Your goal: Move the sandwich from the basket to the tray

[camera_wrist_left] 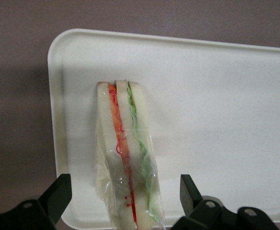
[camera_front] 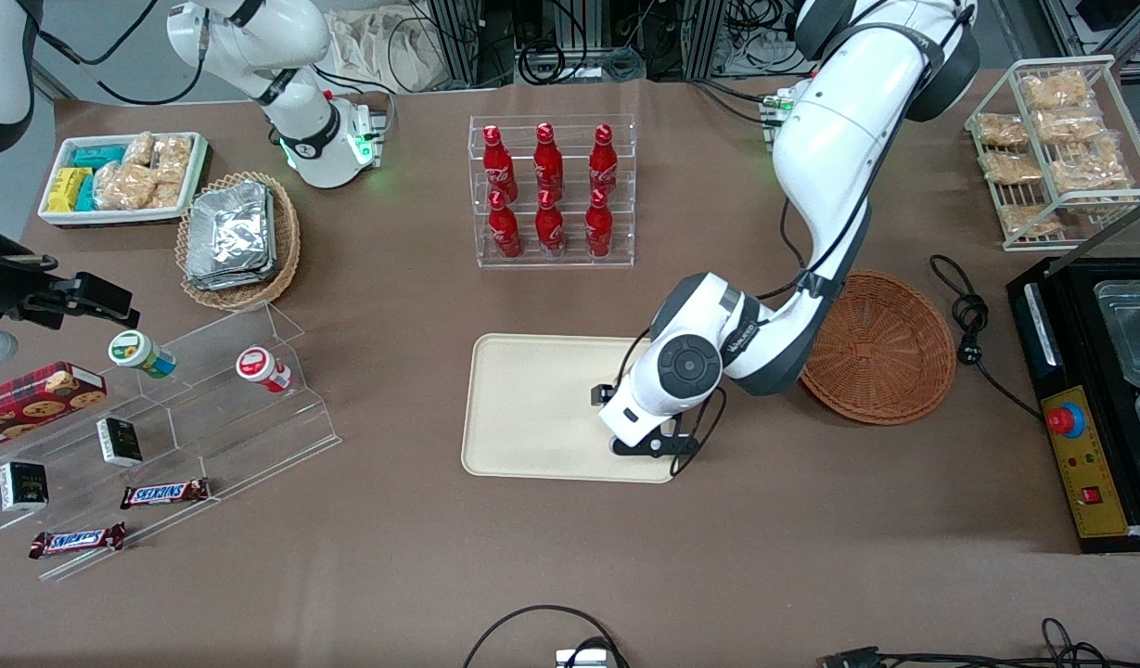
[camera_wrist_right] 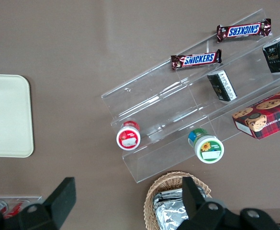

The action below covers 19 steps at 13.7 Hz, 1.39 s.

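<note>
The sandwich [camera_wrist_left: 125,158], a clear-wrapped wedge with orange-red and green filling, lies on the cream tray [camera_wrist_left: 216,96]. My left gripper [camera_wrist_left: 125,187] is open, its two black fingers [camera_wrist_left: 58,191] standing wide apart on either side of the sandwich without touching it. In the front view the gripper [camera_front: 648,443] is low over the tray's [camera_front: 532,408] end toward the working arm, and the arm hides the sandwich. The reddish-brown basket [camera_front: 880,348] sits empty beside the tray, toward the working arm's end.
A clear rack of red bottles [camera_front: 551,190] stands farther from the front camera than the tray. A tan basket of foil packs [camera_front: 238,239], a white snack bin [camera_front: 124,176] and an acrylic stand [camera_front: 189,408] lie toward the parked arm's end. A black machine [camera_front: 1098,390] and a black cable [camera_front: 968,315] are near the basket.
</note>
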### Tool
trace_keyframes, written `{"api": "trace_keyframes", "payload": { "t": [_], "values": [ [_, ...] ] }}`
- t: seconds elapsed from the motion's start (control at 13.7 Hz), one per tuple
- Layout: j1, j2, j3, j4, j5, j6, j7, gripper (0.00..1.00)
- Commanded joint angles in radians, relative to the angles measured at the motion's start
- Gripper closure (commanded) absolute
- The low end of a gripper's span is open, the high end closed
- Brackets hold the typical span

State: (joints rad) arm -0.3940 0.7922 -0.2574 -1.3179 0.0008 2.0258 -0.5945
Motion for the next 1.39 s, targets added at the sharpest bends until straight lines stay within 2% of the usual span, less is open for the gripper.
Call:
{"api": "trace_keyframes", "payload": {
  "t": [0.0, 0.44, 0.73, 0.88, 1.1, 1.32],
  "values": [
    [0.004, -0.088, 0.007, -0.039, 0.011, -0.103, -0.019, 0.0],
    [0.115, -0.391, 0.009, -0.39, 0.016, -0.124, -0.019, 0.0],
    [0.205, -0.52, 0.009, -0.498, 0.016, -0.134, -0.018, 0.0],
    [0.279, -0.559, 0.007, -0.463, 0.015, -0.201, -0.002, 0.0],
    [0.392, -0.544, 0.007, -0.298, 0.011, -0.343, -0.002, 0.0],
    [0.461, -0.53, 0.007, -0.242, 0.013, -0.352, -0.001, 0.0]
  ]
}}
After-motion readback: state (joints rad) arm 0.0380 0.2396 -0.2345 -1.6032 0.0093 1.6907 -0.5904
